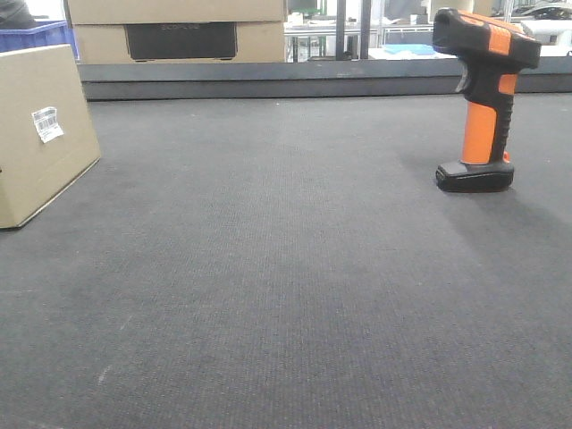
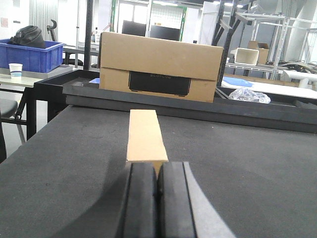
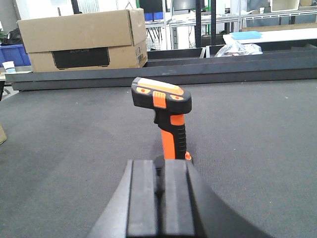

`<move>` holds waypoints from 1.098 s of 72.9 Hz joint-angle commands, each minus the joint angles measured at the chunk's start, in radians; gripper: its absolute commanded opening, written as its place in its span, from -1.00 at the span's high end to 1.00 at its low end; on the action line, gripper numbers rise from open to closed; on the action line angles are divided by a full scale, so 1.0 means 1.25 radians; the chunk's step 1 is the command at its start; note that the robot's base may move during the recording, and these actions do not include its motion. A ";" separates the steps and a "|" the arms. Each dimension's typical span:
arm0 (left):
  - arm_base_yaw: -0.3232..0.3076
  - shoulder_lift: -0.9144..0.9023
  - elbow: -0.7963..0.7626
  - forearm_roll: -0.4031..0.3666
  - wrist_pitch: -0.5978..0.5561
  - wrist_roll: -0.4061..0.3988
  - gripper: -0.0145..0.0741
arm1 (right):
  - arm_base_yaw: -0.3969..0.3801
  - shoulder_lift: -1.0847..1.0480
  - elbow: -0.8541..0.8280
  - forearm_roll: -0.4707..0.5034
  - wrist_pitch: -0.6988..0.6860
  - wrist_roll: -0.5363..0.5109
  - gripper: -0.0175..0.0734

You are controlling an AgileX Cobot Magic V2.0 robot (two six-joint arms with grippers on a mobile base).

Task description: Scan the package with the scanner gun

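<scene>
The package (image 1: 40,134) is a plain cardboard box with a white barcode label (image 1: 46,123), standing at the far left of the dark mat. In the left wrist view it shows edge-on (image 2: 146,134), just ahead of my left gripper (image 2: 158,166), which is shut and empty. The scanner gun (image 1: 483,98) is black and orange and stands upright on its base at the right. In the right wrist view it stands (image 3: 168,124) directly ahead of my right gripper (image 3: 158,163), which is shut and empty. Neither gripper shows in the front view.
A large cardboard box (image 2: 158,67) with a black panel sits on a raised black ledge (image 1: 268,80) along the mat's far edge. A blue crate (image 2: 29,54) and a paper cup stand on a side table at the left. Shelving stands behind.
</scene>
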 commanded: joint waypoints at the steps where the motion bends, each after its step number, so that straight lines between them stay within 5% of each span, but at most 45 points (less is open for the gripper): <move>1: -0.004 -0.003 -0.001 0.005 -0.009 -0.002 0.92 | -0.002 -0.002 0.002 -0.005 -0.012 0.000 0.97; 42: -0.004 -0.003 -0.001 0.005 -0.009 -0.002 0.92 | -0.002 -0.002 0.002 -0.005 -0.007 0.000 0.97; 60: -0.004 -0.003 -0.001 0.005 -0.009 -0.002 0.92 | -0.066 -0.017 0.004 -0.012 0.075 0.000 0.97; 80: -0.004 -0.003 -0.001 0.005 -0.009 -0.002 0.92 | -0.071 -0.063 0.088 -0.002 0.030 -0.035 0.97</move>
